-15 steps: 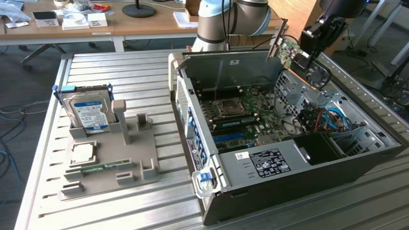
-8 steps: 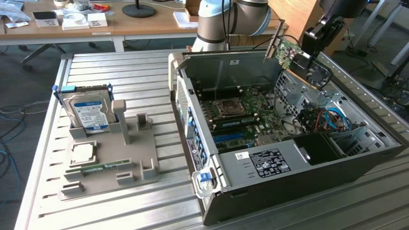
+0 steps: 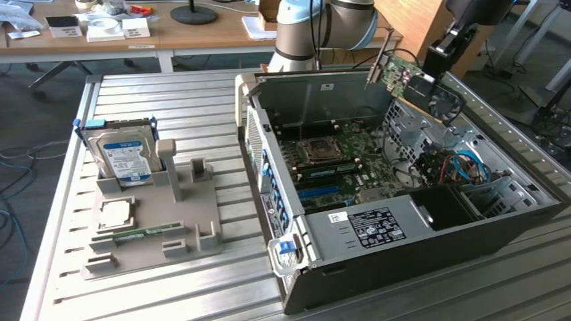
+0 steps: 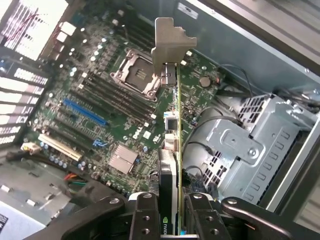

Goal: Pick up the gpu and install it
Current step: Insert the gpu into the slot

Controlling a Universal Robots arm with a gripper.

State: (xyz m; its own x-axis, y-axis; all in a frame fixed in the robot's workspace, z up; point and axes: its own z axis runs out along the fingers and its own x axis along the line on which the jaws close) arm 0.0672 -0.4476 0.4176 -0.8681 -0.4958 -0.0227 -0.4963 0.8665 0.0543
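My gripper (image 3: 430, 72) is shut on the gpu (image 3: 406, 79), a thin dark card with a green board and a small fan. It holds the card tilted in the air above the far right part of the open computer case (image 3: 402, 234). The card's pale silver bracket (image 3: 378, 67) points toward the case's back wall. In the wrist view the gpu (image 4: 172, 145) runs edge-on between my gripper's (image 4: 170, 222) fingers (image 4: 145, 215), with its bracket (image 4: 170, 45) at the far end. Below it lies the green motherboard (image 4: 100, 100) with a blue slot (image 4: 82, 112).
A metal drive cage (image 4: 250, 145) and cables sit beside the board inside the case. On the exterior view's left, a grey holder (image 3: 205, 221) carries a blue-labelled hard drive (image 3: 125, 157), a processor (image 3: 116, 214) and a green memory stick (image 3: 138, 234). A cluttered desk (image 3: 178, 33) stands behind.
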